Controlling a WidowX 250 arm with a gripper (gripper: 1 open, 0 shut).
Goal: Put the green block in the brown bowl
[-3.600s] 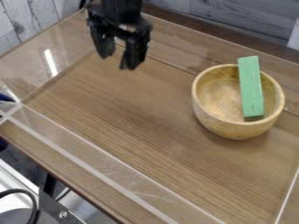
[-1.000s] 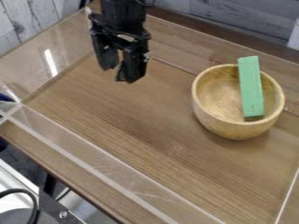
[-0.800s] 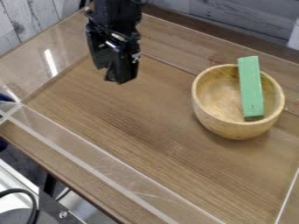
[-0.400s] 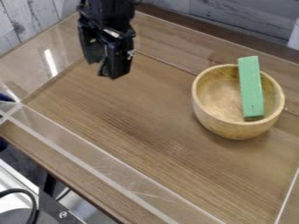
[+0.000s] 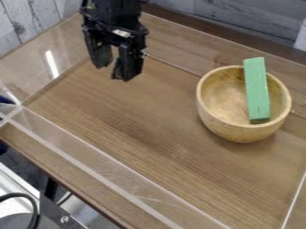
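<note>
A: We see the long, flat, bright green rectangular block [image 5: 256, 89] already lying in the round, light tan wooden bowl [image 5: 223, 121], so we judge the placement itself to be done.

B: Agreed. The bar rests slanted, its lower end down inside the hollow and its upper end leaning up over the far rim. It is about as long as the bowl is wide, which is likely why it props on the rim and does not lie flat on the bottom.

A: And our black end effector [image 5: 116, 56]?

B: Well apart from the bowl, over the far left part of the brown wood-grain tabletop [image 5: 131, 134], pointing straight down. Its two fingers [image 5: 125, 64] stand spread wide with plain daylight between them, and we see nothing held there.

A: That fits a release: spread jaws, nothing carried, and clear of the bowl so nothing can knock the bar.

B: We would call the task close to finished (only parking the arm seems left, though that is our guess). The one risk we can name is the block's lean: a bump to the bowl could tip it out over the rim.

A: The clear low wall [image 5: 72, 134] along the tabletop's edges keeps loose things from sliding off, we suppose.
</note>
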